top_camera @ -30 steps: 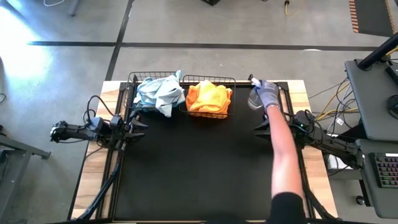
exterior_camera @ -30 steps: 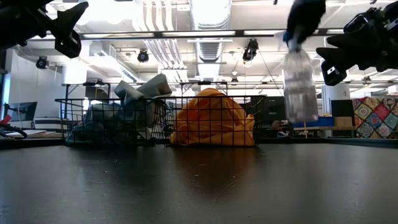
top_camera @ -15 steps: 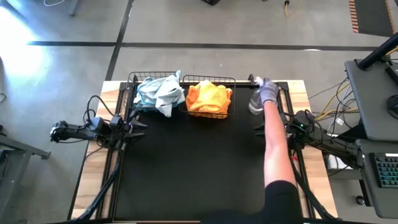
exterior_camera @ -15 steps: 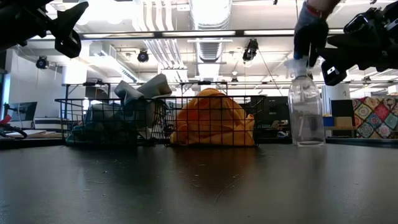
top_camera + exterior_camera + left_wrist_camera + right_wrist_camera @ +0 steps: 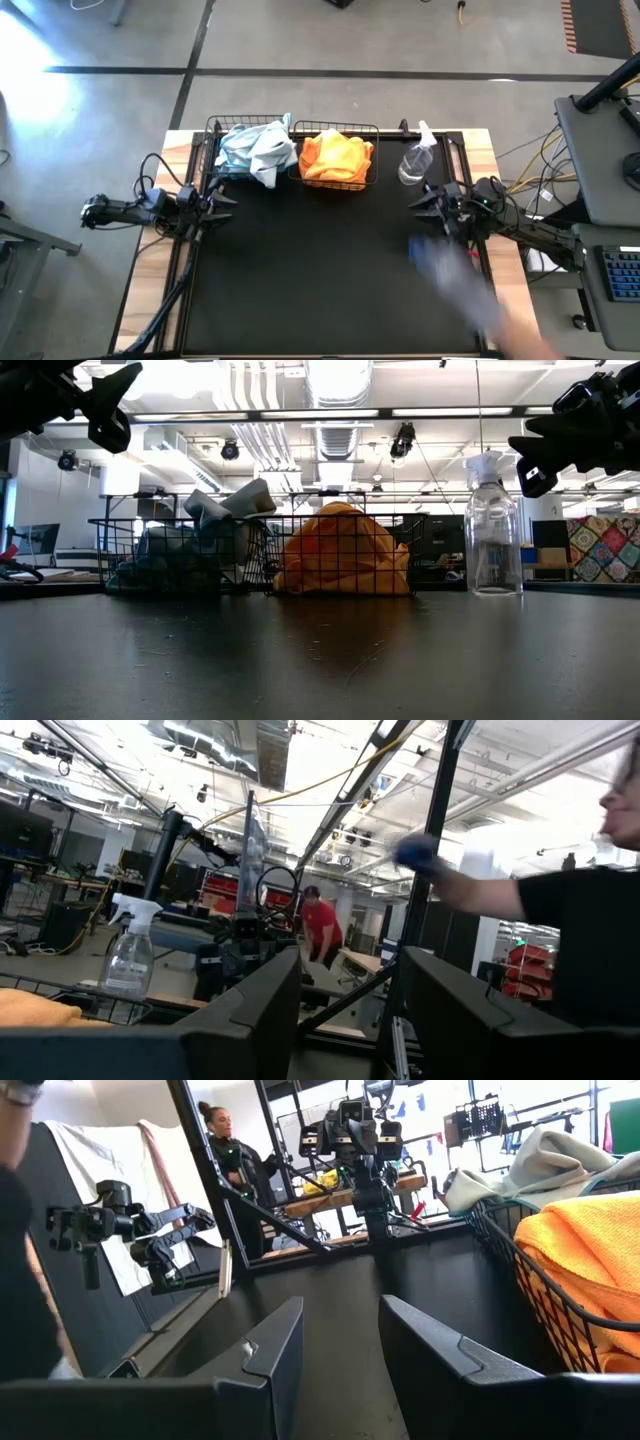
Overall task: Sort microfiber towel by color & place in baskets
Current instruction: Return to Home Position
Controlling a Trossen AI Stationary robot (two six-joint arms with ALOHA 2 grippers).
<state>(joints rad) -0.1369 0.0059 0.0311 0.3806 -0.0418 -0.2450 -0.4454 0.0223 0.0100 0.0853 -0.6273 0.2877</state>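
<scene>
Two black wire baskets stand side by side at the table's far edge. The left basket holds pale blue-grey towels, and one of them drapes over its near rim. The right basket holds orange towels. My left gripper hovers open near the table's left edge, beside the left basket. My right gripper hovers open near the right edge, short of the spray bottle. Neither touches anything.
A clear spray bottle stands upright on the table, right of the orange basket. A person's blurred gloved arm reaches over the near right part of the table. The black mat stretches bare in front of the baskets.
The person's gloved hand lowered the spray bottle onto the table right of the orange basket, let go of it, and drew back toward the near edge. The bottle now stands alone.
</scene>
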